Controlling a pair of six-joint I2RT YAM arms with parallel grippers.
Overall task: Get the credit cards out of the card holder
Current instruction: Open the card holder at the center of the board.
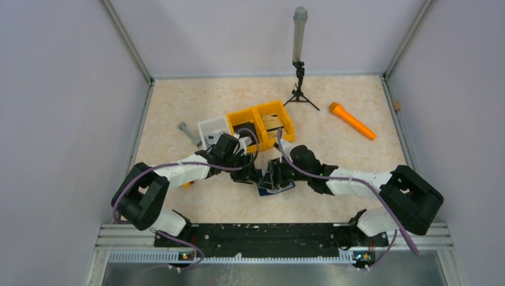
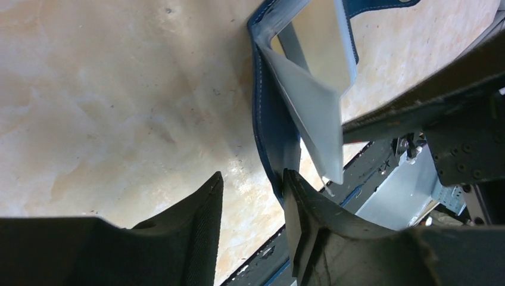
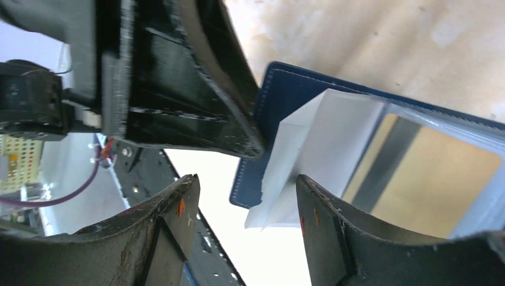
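Though mostly covered overhead, the card holder (image 3: 286, 101) gapes.

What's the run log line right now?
card holder: open, credit card pocketed | left gripper: open | right gripper: open, astride pale flap

At the centre of the top view, only a dark blue corner of the card holder (image 1: 279, 189) shows. The rest lies under the left gripper (image 1: 255, 175) and right gripper (image 1: 273, 177), and contact is too small to tell. In the left wrist view the holder runs off the top edge with a credit card (image 2: 318, 42) in its clear pocket. In the right wrist view the holder runs off the right edge, and a finger (image 3: 357, 238) covers the pale flap's lower corner.
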